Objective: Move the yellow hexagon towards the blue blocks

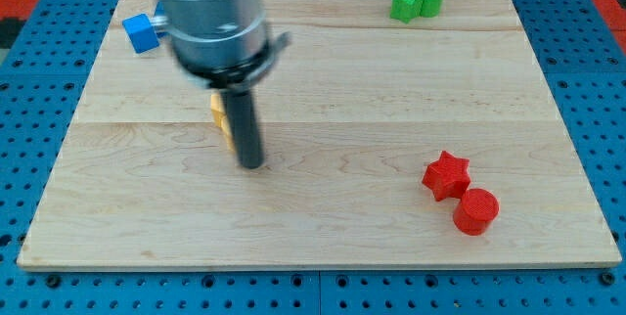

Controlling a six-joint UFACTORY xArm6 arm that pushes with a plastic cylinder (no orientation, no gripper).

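Looks like a robotics lab / test bench, not a home or shop. Evidence: pale wooden board [391, 110] sits on a blue perforated base plate [587, 22] w/ regular hole grid, red matting at the far corners. Small coloured blocks scattered on the board: blue cube [141, 33] far left, green blocks [417, 2] far right, red star [446, 174] & red cylinder [476, 210] near right. Grey arm housing w/ dark rod overhead.
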